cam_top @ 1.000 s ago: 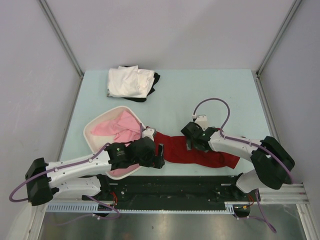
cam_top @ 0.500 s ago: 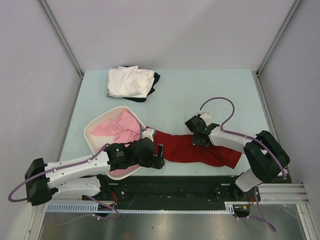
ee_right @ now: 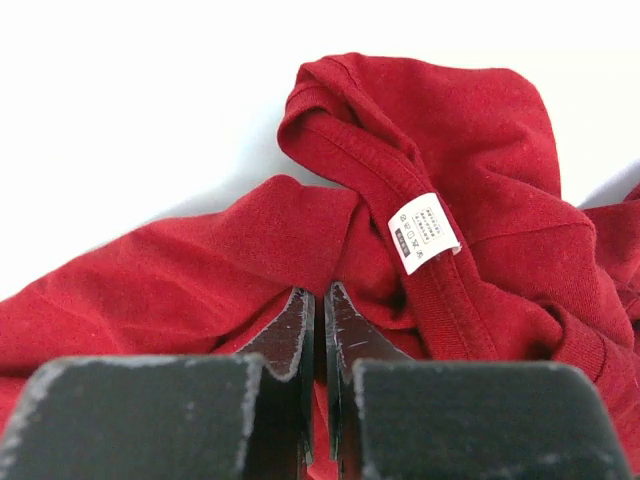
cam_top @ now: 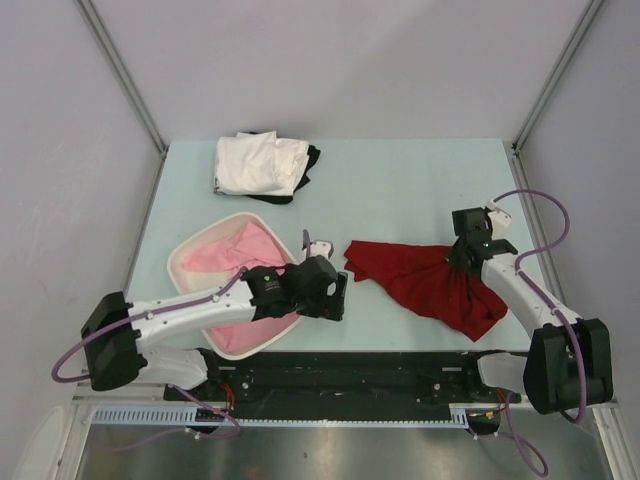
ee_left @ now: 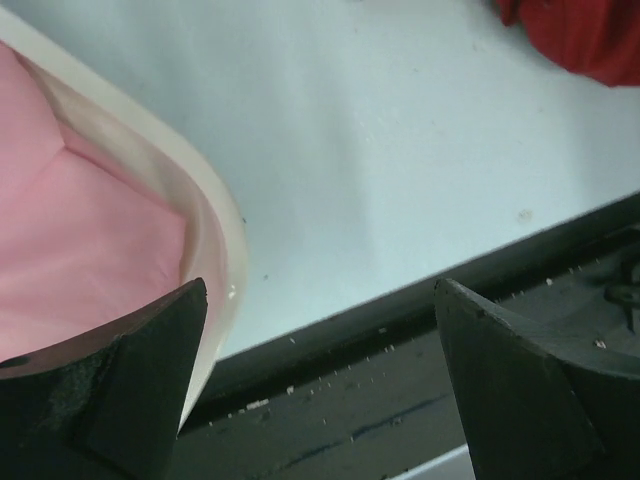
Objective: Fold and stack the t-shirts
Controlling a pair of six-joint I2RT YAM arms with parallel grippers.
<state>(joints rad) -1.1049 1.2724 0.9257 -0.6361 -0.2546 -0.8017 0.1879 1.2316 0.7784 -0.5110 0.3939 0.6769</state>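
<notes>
The dark red shirt lies crumpled, its white tag too small to read. The right gripper pinches it tight. The left gripper gapes wide, holding nothing.

The dark red t-shirt is lying crumpled on the right half of the table, collar label showing (a small white tag). The white t-shirt is resting folded on the black t-shirt, far left. The pink t-shirt is lying bunched inside the basket.
</notes>
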